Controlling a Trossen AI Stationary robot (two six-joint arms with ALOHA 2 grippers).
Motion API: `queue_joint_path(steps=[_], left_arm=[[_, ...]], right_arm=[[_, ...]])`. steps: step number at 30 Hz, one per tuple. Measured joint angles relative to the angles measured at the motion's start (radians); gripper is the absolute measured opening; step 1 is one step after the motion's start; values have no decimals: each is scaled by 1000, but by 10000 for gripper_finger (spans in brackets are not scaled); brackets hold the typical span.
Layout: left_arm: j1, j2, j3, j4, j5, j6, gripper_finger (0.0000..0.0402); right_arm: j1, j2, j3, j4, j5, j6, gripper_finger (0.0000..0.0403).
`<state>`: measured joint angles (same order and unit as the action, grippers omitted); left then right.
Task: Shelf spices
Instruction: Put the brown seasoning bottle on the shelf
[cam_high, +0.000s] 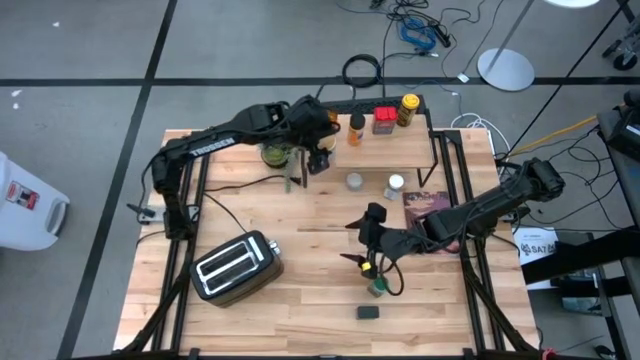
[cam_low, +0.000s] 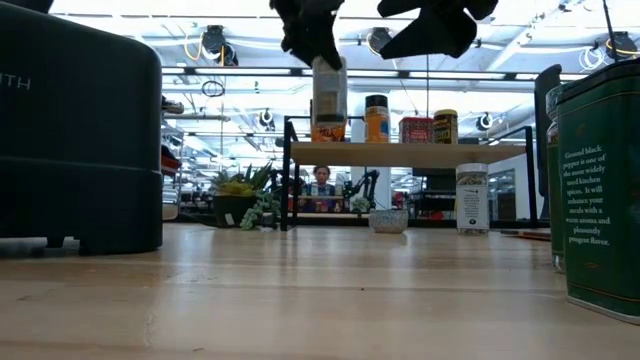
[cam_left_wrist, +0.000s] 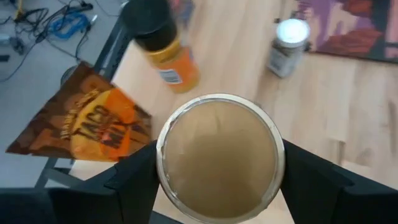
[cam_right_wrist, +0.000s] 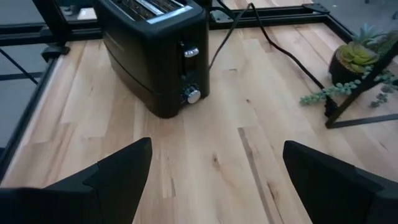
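Tan-lidded spice jar (cam_left_wrist: 219, 155) pinched in left claw (cam_left_wrist: 219, 177); right claw (cam_right_wrist: 214, 177) spread, empty.

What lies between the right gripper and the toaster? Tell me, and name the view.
Only bare wood tabletop. The right wrist view shows nothing between the open right gripper and the toaster, and the high view agrees.
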<state>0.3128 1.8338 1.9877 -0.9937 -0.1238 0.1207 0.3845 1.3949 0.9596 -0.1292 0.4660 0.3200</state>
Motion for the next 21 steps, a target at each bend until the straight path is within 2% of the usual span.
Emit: queue_joint_path(steps=[10, 21], left_arm=[[80, 8, 0, 40, 82, -16, 282], [113, 8, 0, 10, 99, -37, 282]], right_arm=[[46, 0, 0, -26, 87, 13, 350], [48, 0, 0, -26, 93, 12, 350]])
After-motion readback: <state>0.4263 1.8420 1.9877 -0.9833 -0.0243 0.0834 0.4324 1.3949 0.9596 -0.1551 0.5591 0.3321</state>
